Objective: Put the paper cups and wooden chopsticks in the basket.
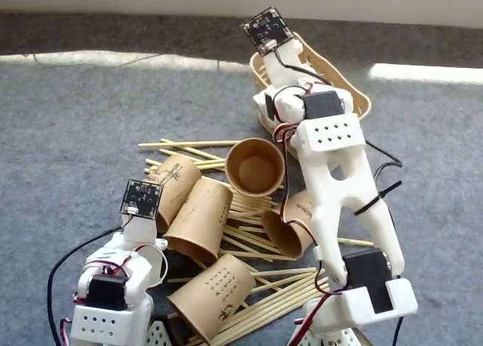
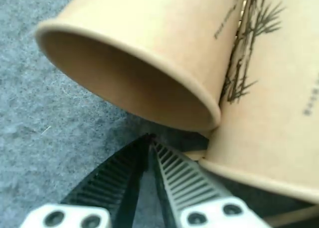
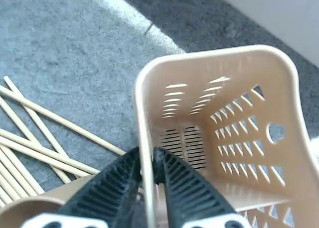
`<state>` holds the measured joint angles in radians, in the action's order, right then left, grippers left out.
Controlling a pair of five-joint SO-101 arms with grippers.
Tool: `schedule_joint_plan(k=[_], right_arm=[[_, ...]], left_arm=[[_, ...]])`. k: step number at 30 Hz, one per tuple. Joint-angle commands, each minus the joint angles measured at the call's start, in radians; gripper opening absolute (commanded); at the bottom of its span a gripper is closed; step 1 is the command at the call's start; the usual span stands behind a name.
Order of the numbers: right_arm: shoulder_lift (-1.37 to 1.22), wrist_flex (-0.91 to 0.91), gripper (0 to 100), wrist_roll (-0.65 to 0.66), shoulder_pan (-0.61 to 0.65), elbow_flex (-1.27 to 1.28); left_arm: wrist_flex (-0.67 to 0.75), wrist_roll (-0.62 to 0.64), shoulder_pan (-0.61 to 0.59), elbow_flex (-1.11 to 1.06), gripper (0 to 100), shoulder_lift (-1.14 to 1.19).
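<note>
Right gripper [image 3: 147, 157] pinches the basket [image 3: 239, 138] rim toward the carpet's far edge, arm hiding most of it. Left gripper [image 2: 149, 141] pressed together, empty, beside paper cups [image 1: 200, 217] lying sideways. Chopsticks [image 1: 189, 143] scattered at differing slants, partly buried.

Cups [image 1: 255, 166] on chopsticks [image 1: 185, 143], basket [image 1: 361, 97] behind.

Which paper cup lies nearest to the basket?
The paper cup whose open mouth faces the high camera, beside the basket; the others lie farther off among the chopsticks.
</note>
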<state>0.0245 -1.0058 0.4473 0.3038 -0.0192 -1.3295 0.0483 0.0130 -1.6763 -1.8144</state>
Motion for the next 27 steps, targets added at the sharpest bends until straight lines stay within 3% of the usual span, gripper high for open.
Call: schedule_joint_plan(k=[1,13,20,27], right_arm=[[0.012,-0.068,0.5,0.072,0.012,-0.021],[0.128,-0.205,0.5,0.115,0.048,-0.016],[0.159,-0.363,0.5,0.226,0.134,-0.019],[0.160,-0.414,0.5,0.276,0.137,-0.019]], left_arm=[[-0.005,-0.011,0.010,-0.019,1,-0.007],[-0.005,-0.011,0.010,-0.019,1,-0.007],[-0.005,-0.011,0.010,-0.019,1,-0.007],[-0.005,-0.011,0.010,-0.019,1,-0.007]])
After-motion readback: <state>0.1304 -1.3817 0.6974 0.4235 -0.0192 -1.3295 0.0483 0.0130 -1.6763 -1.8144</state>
